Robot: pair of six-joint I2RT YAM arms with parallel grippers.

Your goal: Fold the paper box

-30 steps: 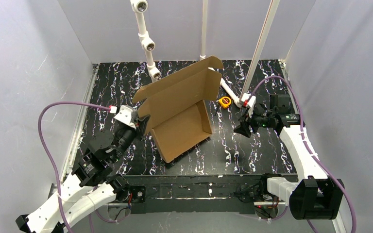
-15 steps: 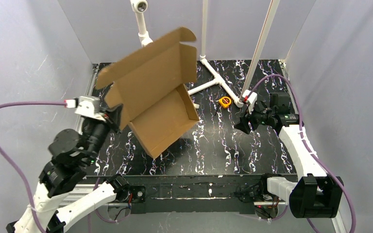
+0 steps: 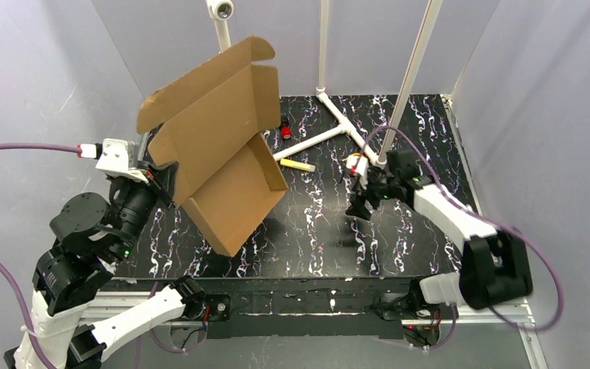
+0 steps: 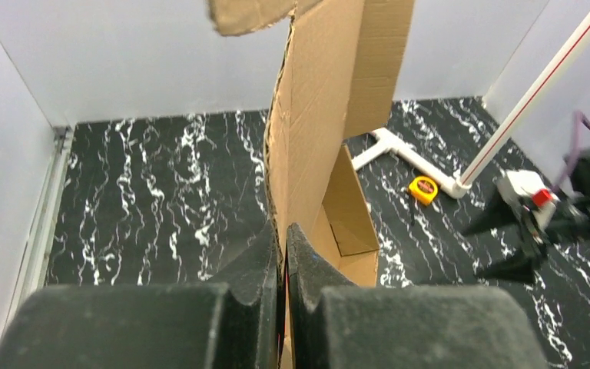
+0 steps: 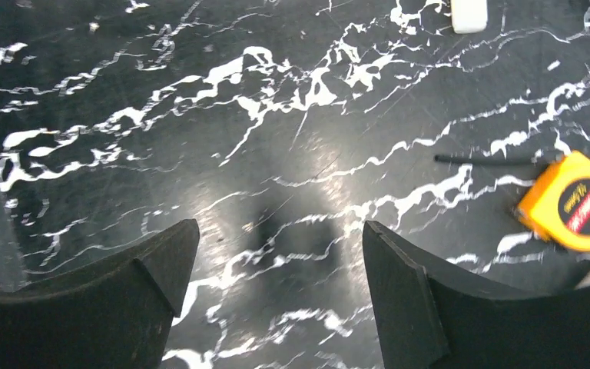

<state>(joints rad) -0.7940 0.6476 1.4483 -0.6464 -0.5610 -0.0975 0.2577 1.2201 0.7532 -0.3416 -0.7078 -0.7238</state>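
The paper box [image 3: 223, 157] is a brown cardboard mailer, held up off the table at the left, tilted, its lid panel and flaps raised. My left gripper [image 3: 165, 175] is shut on the left edge of the box's raised lid; in the left wrist view the cardboard edge [image 4: 307, 138] runs up from between the closed fingers [image 4: 265, 254] of the gripper [image 4: 283, 234]. My right gripper [image 3: 359, 201] is open and empty, low over the table at the right of centre, apart from the box. In the right wrist view it [image 5: 280, 234] shows only bare tabletop between its fingers.
A yellow tape measure [image 3: 354, 161] [image 5: 576, 201] lies by my right gripper. A white pipe frame [image 3: 330, 123] lies at the back, with upright poles [image 3: 411, 77]. A red item [image 3: 285, 131] and a yellow stick [image 3: 299, 164] lie just to the right of the box. Grey walls enclose the black marbled table [image 3: 315, 231].
My left arm has lifted the box off the table and carried it left and up. My right gripper has moved left and down toward the table, near the tape measure.
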